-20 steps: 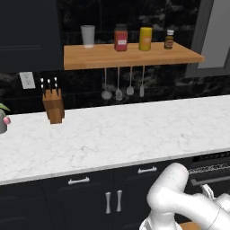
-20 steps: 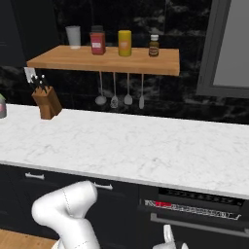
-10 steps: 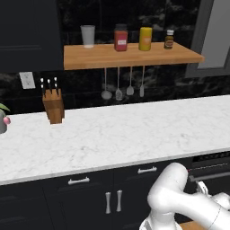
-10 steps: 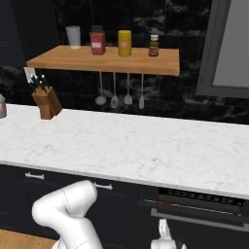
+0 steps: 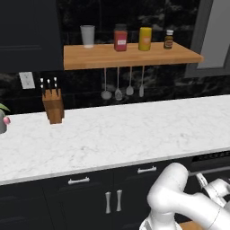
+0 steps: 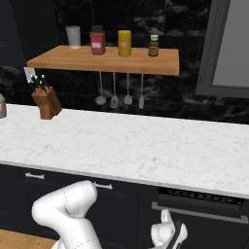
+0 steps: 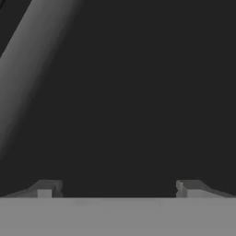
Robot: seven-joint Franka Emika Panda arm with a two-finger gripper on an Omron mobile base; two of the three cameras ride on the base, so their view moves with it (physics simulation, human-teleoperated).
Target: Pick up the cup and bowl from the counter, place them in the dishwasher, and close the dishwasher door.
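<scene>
gripper [image 7: 118, 186]: spread, empty, facing dark panel
labels: shelf jars [image 6: 97, 40] unreadable
bench [image 5: 134, 134]: knife block [image 5: 53, 104] at left
dishwasher [image 6: 202, 214]: right base view

Rear wall [image 5: 179, 18]: black stone with pale veining. A brown wooden shelf [image 5: 130, 56] is mounted on it, carrying a grey cup [image 5: 87, 36], red jar [image 5: 120, 37], yellow canister [image 5: 144, 38] and small brown bottle [image 5: 169, 39]. Four utensils [image 5: 123, 87] hang beneath. At 9 o'clock: white wall outlet [image 5: 27, 80], wooden knife block [image 5: 53, 105]. At 2 o'clock: grey-framed panel [image 6: 228, 48]. Wood floor [image 6: 19, 240] at 7 o'clock.
</scene>
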